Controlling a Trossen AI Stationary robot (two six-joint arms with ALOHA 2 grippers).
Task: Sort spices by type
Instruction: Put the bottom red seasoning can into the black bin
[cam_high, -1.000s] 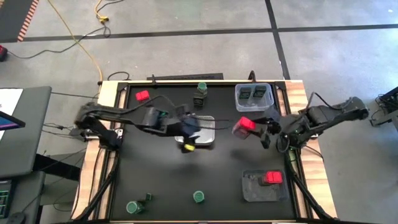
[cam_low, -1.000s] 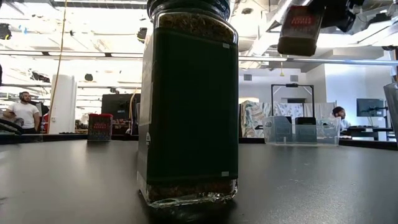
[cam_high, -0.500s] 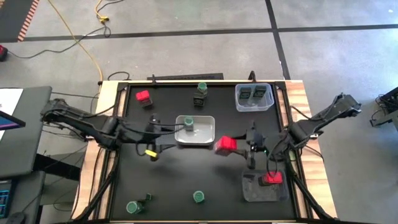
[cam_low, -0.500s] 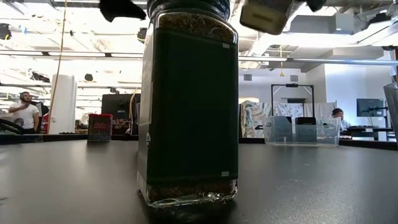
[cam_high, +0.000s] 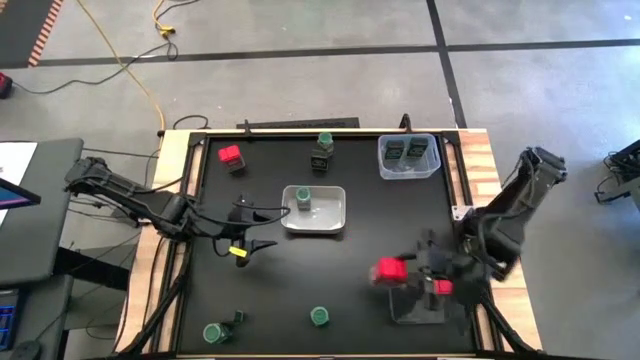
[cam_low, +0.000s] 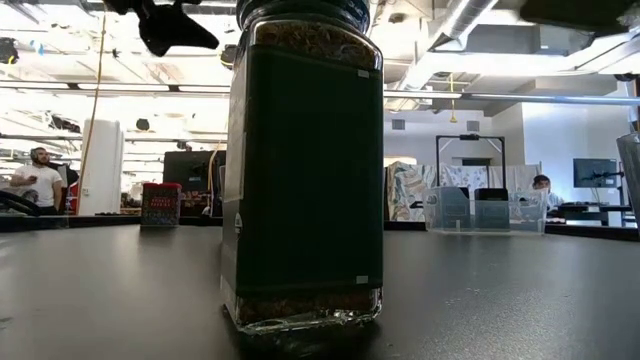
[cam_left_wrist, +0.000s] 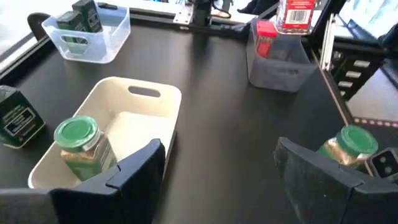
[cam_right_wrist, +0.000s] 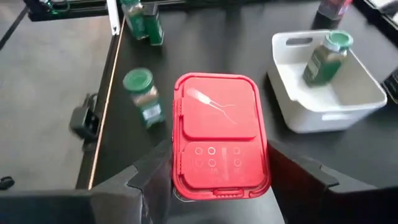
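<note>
Above black table (cam_high: 300, 280), right tool (cam_right_wrist: 217, 180) around red box (cam_right_wrist: 219, 134)

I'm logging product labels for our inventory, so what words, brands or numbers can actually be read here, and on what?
No text can be read with certainty.
Red box held in the right end effector: embossed lid marks, not legible.
Big dark jar: no readable text on its dark label.
Far red box: white print, too blurred.
Dark tin: white print, too small.
Red box over the grey tray: label too blurred.
</note>
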